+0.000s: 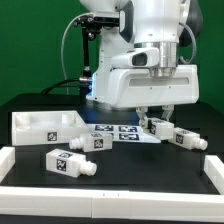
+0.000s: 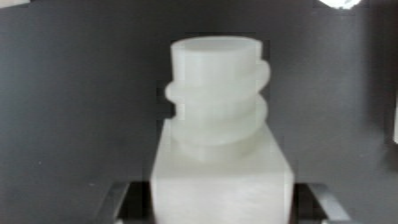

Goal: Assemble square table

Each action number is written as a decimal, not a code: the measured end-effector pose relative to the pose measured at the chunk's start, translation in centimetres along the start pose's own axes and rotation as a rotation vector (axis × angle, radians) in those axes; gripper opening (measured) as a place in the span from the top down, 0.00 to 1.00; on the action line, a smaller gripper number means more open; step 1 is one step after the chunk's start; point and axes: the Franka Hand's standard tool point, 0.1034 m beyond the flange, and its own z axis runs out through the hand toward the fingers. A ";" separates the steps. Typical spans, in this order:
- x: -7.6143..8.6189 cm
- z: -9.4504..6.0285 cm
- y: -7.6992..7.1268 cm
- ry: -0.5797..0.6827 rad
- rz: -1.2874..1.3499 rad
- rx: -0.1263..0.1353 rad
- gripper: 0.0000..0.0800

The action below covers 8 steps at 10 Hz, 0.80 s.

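Note:
The square table top (image 1: 44,125), a white tray with a raised rim, lies at the exterior view's left. My gripper (image 1: 149,117) is low over the table, just to the exterior view's right of the marker board (image 1: 115,131). It is shut on a white leg (image 1: 157,126). In the wrist view this leg (image 2: 217,150) fills the middle, its threaded round end pointing away, with the fingers (image 2: 125,200) against its two sides. Three more tagged legs lie loose: one at the front left (image 1: 68,163), one by the tray (image 1: 93,143), one at the right (image 1: 186,138).
A long white border rail (image 1: 110,201) runs along the front and up both sides of the black table. The robot's white body (image 1: 150,70) and cables stand behind the marker board.

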 end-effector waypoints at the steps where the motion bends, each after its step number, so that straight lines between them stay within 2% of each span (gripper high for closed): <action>1: -0.1 0.0 0.0 -0.001 0.000 0.000 0.64; 3: -1.3 1.1 -2.0 0.001 0.142 0.009 0.64; 5: -2.8 3.0 -2.8 0.017 0.178 0.004 0.64; 8: -3.7 3.5 -1.9 0.006 0.158 0.002 0.64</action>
